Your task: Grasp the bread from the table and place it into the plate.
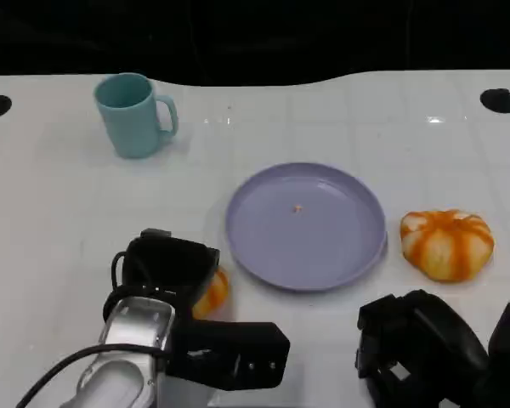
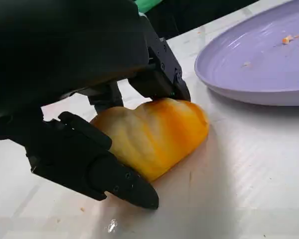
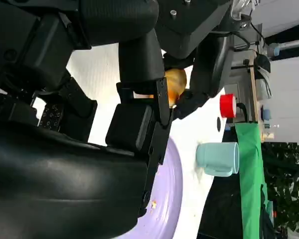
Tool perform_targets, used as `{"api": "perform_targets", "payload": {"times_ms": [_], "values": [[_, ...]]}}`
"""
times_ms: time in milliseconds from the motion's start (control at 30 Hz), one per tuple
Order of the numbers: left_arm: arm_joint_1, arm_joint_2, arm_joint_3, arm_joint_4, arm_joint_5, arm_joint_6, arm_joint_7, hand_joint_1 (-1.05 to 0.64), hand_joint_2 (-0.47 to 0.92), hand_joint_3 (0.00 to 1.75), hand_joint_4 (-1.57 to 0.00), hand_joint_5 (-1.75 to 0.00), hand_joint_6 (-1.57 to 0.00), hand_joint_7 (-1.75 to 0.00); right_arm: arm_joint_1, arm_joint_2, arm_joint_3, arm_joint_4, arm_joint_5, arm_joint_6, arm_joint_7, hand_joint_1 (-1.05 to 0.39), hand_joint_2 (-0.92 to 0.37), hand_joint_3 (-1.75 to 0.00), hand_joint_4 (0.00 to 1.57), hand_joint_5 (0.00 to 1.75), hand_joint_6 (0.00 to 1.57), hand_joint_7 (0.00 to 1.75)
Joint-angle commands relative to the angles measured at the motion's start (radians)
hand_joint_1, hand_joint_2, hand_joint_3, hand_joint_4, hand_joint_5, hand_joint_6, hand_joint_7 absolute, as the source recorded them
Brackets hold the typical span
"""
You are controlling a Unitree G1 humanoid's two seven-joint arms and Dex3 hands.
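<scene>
- The fingers (image 2: 97, 172) of the left hand (image 1: 166, 272) are wrapped around a small golden bread roll (image 2: 152, 134): in the left wrist view one finger lies under its near side and another presses on its far top edge, so the roll is pinched between them.
- The roll rests on the white table (image 1: 51, 195), seemingly not yet lifted; its long axis runs roughly from the hand out toward the plate.
- In the head view the roll peeks out at about 3 o'clock of the left hand, just beside the rim of the purple plate (image 1: 255, 255), which lies at about 2 o'clock from the hand.
- The coming move looks like a short carry: lift, then shift toward 2 o'clock over the rim.
- The right hand (image 1: 416, 348) hangs low at 5 o'clock of the plate, holding nothing; whether its fingers are spread or curled I cannot tell.
- A second, orange-and-white striped bun (image 1: 446, 244) sits on the table at 3 o'clock of the plate, nearer the right hand, touched by neither.
- A teal mug (image 1: 132, 115) stands well apart at 10 o'clock of the plate, out of the path.
- The plate holds a few crumbs, so there is ample room; the table is smooth and glossy, so the roll could slide if the pinch slackens.
</scene>
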Motion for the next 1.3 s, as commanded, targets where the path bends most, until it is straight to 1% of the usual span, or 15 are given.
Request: {"api": "perform_targets", "payload": {"times_ms": [33, 67, 100, 200, 267, 333, 367, 400, 467, 767, 967, 1033, 1133, 1267, 1300], "values": [[0.041, 0.037, 0.01, 0.082, -0.067, -0.062, 0.189, -0.32, 0.67, 0.58, -0.86, -1.58, -1.22, -0.05, 0.008, -0.014, -0.007, -0.009, 0.001, 0.004, -0.005, -1.05, -0.04, -1.38, 1.55, 1.28, 1.57, 1.0], [0.041, 0.038, 0.012, 0.096, -0.08, -0.077, 0.231, -0.3, 0.51, 0.88, -0.87, -1.68, -1.27, -0.14, 0.007, -0.014, -0.007, -0.007, 0.003, 0.003, -0.004, -1.05, -0.04, -1.38, 1.55, 1.28, 1.57, 1.0], [0.042, 0.039, 0.018, 0.115, -0.101, -0.103, 0.285, -0.29, 0.44, 1.01, -0.88, -1.71, -1.27, -0.22, 0.006, -0.013, -0.007, -0.005, 0.005, 0.005, -0.003, -1.05, -0.04, -1.38, 1.55, 1.28, 1.57, 1.0], [0.037, 0.041, 0.025, 0.171, -0.142, -0.161, 0.431, -0.26, 0.31, 1.26, -0.94, -1.74, -0.79, -1.45, 0.0, -0.013, -0.011, 0.005, 0.011, 0.003, 0.004, -1.05, -0.04, -1.37, 1.55, 1.28, 1.57, 1.0], [0.03, 0.044, 0.028, 0.204, -0.161, -0.195, 0.518, -0.25, 0.29, 1.32, -0.93, -1.75, -0.69, -1.68, 0.001, -0.011, -0.014, 0.003, 0.016, 0.011, 0.003, -1.05, -0.04, -1.37, 1.55, 1.29, 1.57, 1.0], [0.023, 0.046, 0.024, 0.225, -0.174, -0.21, 0.557, -0.25, 0.28, 1.35, -0.93, -1.75, -0.67, -1.73, 0.002, -0.01, -0.015, 0.001, 0.018, 0.016, 0.003, -1.05, -0.04, -1.36, 1.55, 1.29, 1.57, 1.0], [0.018, 0.049, 0.026, 0.24, -0.18, -0.237, 0.616, -0.25, 0.28, 1.35, -0.93, -1.75, -0.66, -1.74, 0.001, -0.009, -0.016, 0.002, 0.02, 0.017, 0.003, -1.05, -0.04, -1.36, 1.55, 1.29, 1.57, 1.0], [0.014, 0.054, 0.026, 0.248, -0.182, -0.251, 0.657, -0.26, 0.26, 1.46, -0.92, -1.75, -0.67, -1.74, 0.001, -0.008, -0.016, 0.001, 0.021, 0.021, 0.002, -1.05, -0.05, -1.36, 1.56, 1.29, 1.57, 1.0], [0.005, 0.062, 0.026, 0.256, -0.184, -0.269, 0.714, -0.27, 0.25, 1.52, -0.92, -1.75, -0.66, -1.75, 0.002, -0.007, -0.015, -0.001, 0.021, 0.024, -0.002, -1.05, -0.05, -1.35, 1.57, 1.29, 1.57, 1.01], [-0.004, 0.099, 0.039, 0.193, -0.203, -0.295, 0.744, -0.25, 0.21, 1.56, -0.96, -1.75, -0.68, -1.75, -0.001, -0.01, -0.014, 0.0, 0.017, 0.018, 0.001, -1.05, -0.06, -1.35, 1.56, 1.29, 1.57, 1.0], [-0.011, 0.128, 0.067, 0.114, -0.217, -0.329, 0.751, -0.27, 0.22, 1.47, -0.98, -1.75, -0.71, -1.75, 0.001, -0.006, -0.01, -0.003, 0.012, 0.023, -0.009, -1.05, -0.01, -1.4, 1.55, 1.29, 1.57, 1.02], [-0.017, 0.134, 0.074, 0.091, -0.215, -0.332, 0.749, -0.26, 0.29, 1.33, -0.97, -1.75, -0.69, -1.75, 0.002, -0.008, -0.008, -0.003, 0.007, 0.024, -0.014, -1.05, -0.04, -1.38, 1.55, 1.3, 1.57, 1.02], [-0.034, 0.145, 0.085, 0.048, -0.222, -0.353, 0.726, -0.28, 0.3, 1.25, -0.96, -1.75, -0.68, -1.75, 0.0, -0.008, -0.01, 0.006, 0.013, 0.015, -0.003, -1.05, -0.07, -1.34, 1.54, 1.3, 1.57, 1.01], [-0.056, 0.146, 0.09, 0.017, -0.238, -0.382, 0.689, -0.31, 0.29, 1.26, -0.96, -1.75, -0.69, -1.75, 0.0, -0.007, -0.009, 0.014, 0.008, 0.001, -0.004, -1.05, -0.09, -1.33, 1.54, 1.3, 1.57, 1.02], [-0.063, 0.144, 0.089, 0.017, -0.244, -0.395, 0.688, -0.31, 0.27, 1.31, -0.97, -1.75, -0.7, -1.75, -0.001, -0.007, -0.009, 0.016, 0.009, -0.001, -0.003, -1.05, -0.09, -1.32, 1.54, 1.3, 1.57, 1.02]]}}
